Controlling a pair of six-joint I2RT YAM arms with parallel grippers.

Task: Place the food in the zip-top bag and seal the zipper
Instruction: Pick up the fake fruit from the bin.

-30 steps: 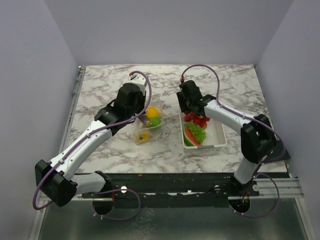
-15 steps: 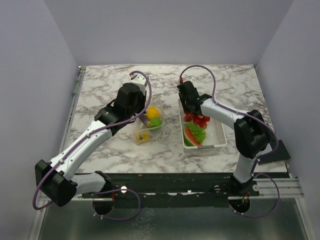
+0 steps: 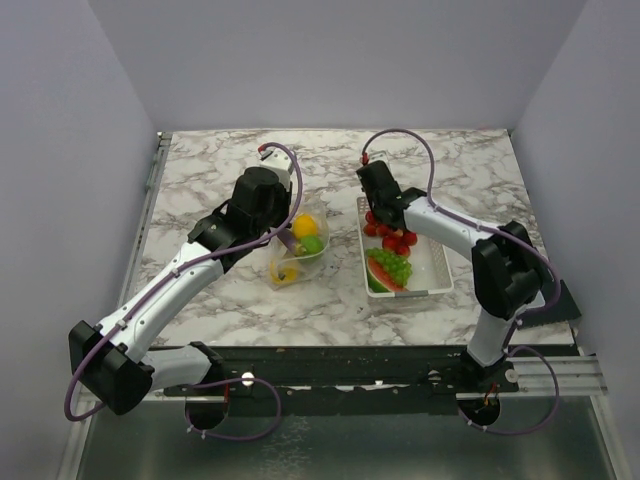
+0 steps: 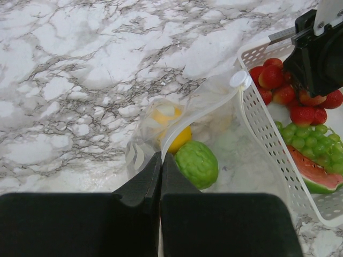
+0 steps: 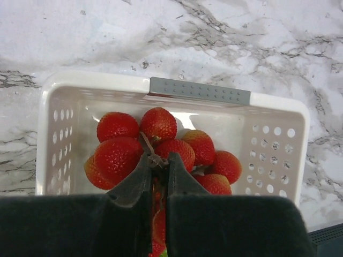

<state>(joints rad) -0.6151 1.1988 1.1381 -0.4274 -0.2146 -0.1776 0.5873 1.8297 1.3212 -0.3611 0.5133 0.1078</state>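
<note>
Closing down from wide apart a second ago, our right hand (image 5: 157, 160) now pinches the brown stem (image 5: 146, 145) of the strawberries (image 5: 118, 155), which lie at the far end of the white basket (image 5: 96, 80) on the desk (image 5: 161, 32). Our left hand (image 4: 161, 160) is clamped tight on the zipper (image 4: 203, 115) of the bag (image 4: 144, 144), just beside the basket, with an orange (image 3: 303, 223) and a green piece (image 4: 196, 163) inside.

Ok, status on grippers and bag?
Left fingers shut on mouth of clear dotted plastic bag. Right fingers shut on red toy strawberries in white slotted basket. Green grapes, watermelon slice unbagged.
</note>
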